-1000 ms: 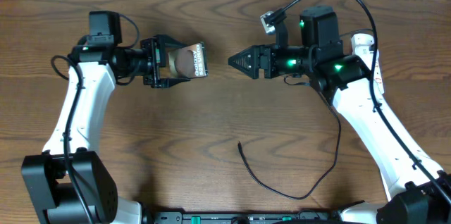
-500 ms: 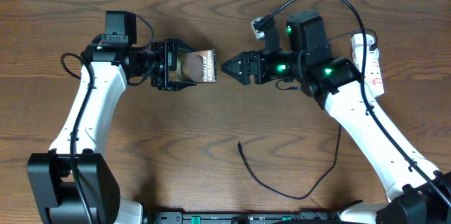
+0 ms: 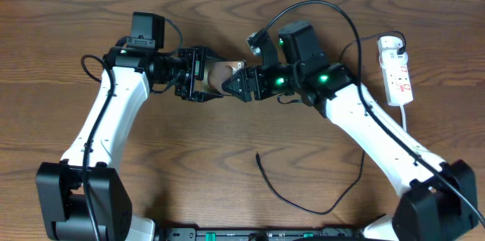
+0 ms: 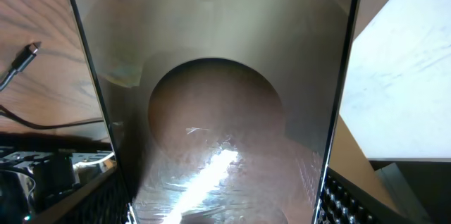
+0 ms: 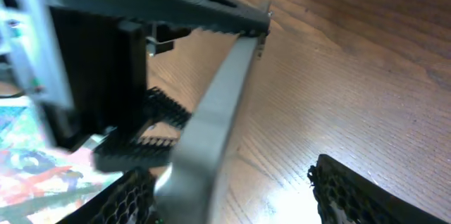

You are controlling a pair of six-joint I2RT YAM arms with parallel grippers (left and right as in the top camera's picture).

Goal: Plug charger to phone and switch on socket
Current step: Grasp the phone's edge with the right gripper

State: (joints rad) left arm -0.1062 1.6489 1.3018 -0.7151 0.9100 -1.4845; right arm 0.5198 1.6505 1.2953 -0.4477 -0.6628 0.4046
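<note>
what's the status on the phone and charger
Left fingers shut on the phone. Right fingers open around its free end. Charger loose on the table, not in the phone.

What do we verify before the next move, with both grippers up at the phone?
1. Hold: ok, the left gripper is shut on the phone.
2. Second grasp: not ok, the right gripper is open, its fingers either side of the phone's edge.
3. Cable in hand: not ok, the charger lies loose on the table, its connector tip free.
4. Phone port position: cannot tell.
5. Switch on the socket: cannot tell, too small.
</note>
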